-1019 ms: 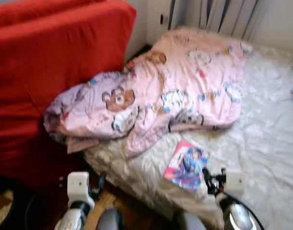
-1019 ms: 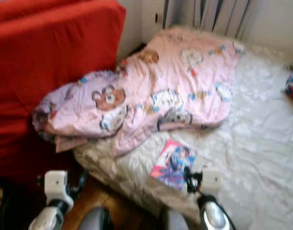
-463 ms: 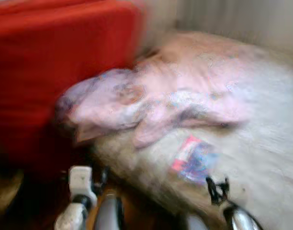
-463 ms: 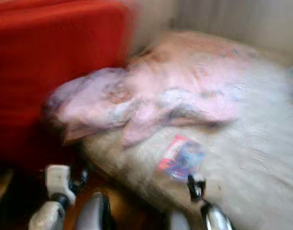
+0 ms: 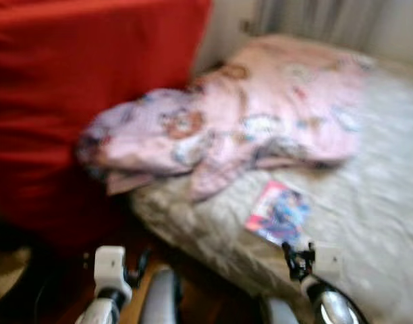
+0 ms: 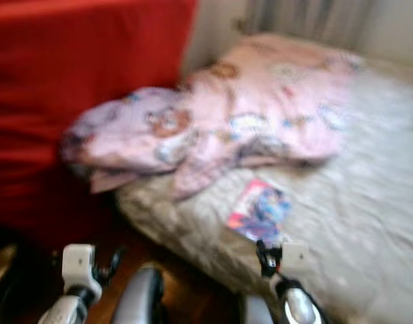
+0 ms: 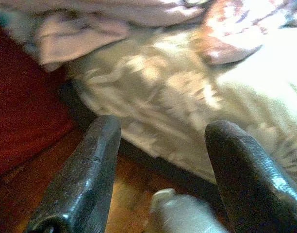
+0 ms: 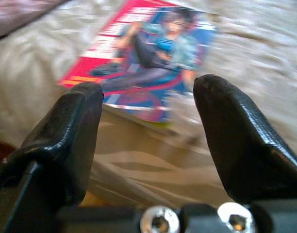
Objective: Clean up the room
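the comic book (image 5: 278,213) lies flat on the pale bed sheet (image 5: 368,202), near the mattress's front edge and just ahead of the right gripper (image 8: 147,114). seen from the right wrist, the book sits straight beyond the two black fingers (image 8: 73,133), which are spread wide with nothing between them; the cover is apart from the fingertips, not yet touched. the book's long axis is judged to run at a slant, from the near edge of the bed up and away toward the blanket, its near short edge the one closest to the gripper.

the right arm is clearly the nearer one. in the head view the right gripper (image 5: 297,260) is held low at the bed's front edge, just below the book. the left gripper (image 7: 160,160) is also spread apart and empty; it is pointed at the mattress's side and the wooden floor (image 7: 22,194), well apart from the book.

other things noted: a crumpled pink blanket (image 5: 260,121) with bear prints is heaped beyond the book, its nearest fold close to the book's far end but not seen to cover it. a red sofa (image 5: 71,94) stands to the left of the bed.

nothing is seen between the right gripper and the book. a flat thing on soft bedding is judged awkward to pinch; an approach at the near edge seems called for. the head views are blurred, so fine contact cannot be told.
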Available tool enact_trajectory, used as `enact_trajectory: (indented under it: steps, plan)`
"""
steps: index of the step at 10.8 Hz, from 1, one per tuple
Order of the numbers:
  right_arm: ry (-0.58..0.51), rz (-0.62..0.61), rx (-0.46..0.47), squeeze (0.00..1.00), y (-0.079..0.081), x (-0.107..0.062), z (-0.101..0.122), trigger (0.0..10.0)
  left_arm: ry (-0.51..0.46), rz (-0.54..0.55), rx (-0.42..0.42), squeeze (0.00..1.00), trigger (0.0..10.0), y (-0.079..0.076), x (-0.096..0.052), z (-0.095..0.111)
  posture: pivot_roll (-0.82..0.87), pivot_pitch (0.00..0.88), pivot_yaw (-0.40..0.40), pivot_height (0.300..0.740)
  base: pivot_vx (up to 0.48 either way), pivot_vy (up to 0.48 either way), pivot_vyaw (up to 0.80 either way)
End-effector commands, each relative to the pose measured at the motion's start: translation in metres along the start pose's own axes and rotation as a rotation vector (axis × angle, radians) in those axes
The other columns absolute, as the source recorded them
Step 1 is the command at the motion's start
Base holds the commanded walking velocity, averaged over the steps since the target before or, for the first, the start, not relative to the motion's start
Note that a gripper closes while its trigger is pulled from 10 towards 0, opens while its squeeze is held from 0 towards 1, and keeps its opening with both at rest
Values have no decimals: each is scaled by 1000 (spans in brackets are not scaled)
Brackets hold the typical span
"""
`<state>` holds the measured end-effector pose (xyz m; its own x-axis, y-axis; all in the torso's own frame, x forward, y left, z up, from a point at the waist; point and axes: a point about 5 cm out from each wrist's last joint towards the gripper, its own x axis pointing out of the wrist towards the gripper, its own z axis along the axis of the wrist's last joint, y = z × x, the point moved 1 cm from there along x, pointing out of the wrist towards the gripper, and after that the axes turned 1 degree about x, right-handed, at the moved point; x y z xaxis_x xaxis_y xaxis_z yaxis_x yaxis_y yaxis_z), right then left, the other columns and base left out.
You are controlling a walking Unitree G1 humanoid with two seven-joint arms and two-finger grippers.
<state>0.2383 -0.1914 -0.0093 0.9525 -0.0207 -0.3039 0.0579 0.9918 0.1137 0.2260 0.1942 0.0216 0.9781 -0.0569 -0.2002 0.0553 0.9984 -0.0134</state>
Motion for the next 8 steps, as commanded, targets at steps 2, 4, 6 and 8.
enact_trajectory:
  steps: [2,4,6,8]
  plan:
    - [7,-19,14,0,-3,-1,-3,10000,29,-18,-19,0,10000,-4,-1,-4,-5,155,-1,620,0,0,0]
    - [6,-22,19,0,-4,-1,-3,10000,33,-19,-20,0,10000,-4,-1,-4,-5,155,0,620,0,0,0]
    - [3,-27,23,0,-5,-1,-2,10000,33,-20,-20,0,10000,-4,-1,-3,-6,156,1,620,279,0,0]
    - [-3,-53,39,0,-8,0,-1,10000,34,-18,-20,0,10000,-3,-1,-3,-3,159,0,620,345,0,-253]
